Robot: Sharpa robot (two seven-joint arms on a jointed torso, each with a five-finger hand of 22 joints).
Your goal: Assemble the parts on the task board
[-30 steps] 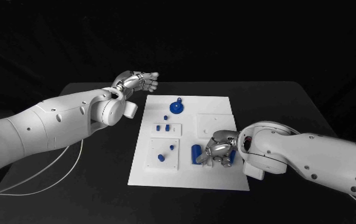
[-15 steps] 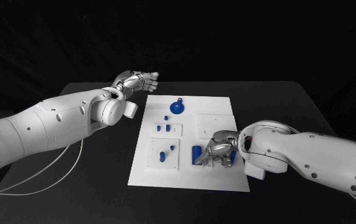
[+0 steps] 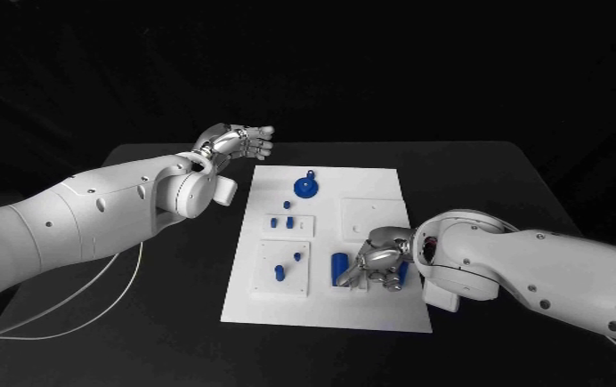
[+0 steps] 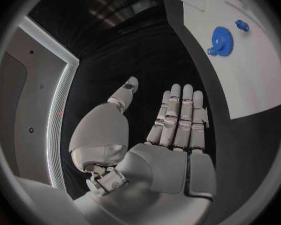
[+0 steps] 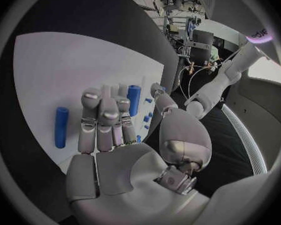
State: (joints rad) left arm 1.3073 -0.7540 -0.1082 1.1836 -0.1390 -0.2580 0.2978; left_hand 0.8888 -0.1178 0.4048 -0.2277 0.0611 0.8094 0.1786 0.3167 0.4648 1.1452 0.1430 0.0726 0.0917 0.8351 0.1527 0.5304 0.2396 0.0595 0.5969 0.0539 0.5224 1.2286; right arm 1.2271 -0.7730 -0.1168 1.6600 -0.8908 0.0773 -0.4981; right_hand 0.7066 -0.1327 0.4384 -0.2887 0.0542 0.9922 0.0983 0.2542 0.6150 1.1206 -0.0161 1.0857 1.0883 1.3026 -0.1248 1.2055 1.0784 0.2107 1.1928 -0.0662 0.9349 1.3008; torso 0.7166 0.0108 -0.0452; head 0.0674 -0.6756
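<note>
place: robotics lab | evidence: black table (image 3: 167, 316) against black backdrop, white task board (image 3: 372, 182) at centre; cluttered equipment racks (image 5: 189, 25), upper right of right wrist view

a matte black rectangular table (image 3: 154, 316) and a thin white cable (image 3: 77, 302) looping across its near left part.

Head view: looks down from above and behind onto the black table (image 3: 167, 316), taking in the whole task board (image 3: 328, 302) from some way off. Left wrist view: sits close behind the left hand (image 4: 172, 130), facing past the board's far end. Right wrist view: sits close behind the right hand (image 5: 109, 130), apparently just above the board. Shares the board with both others.
</note>
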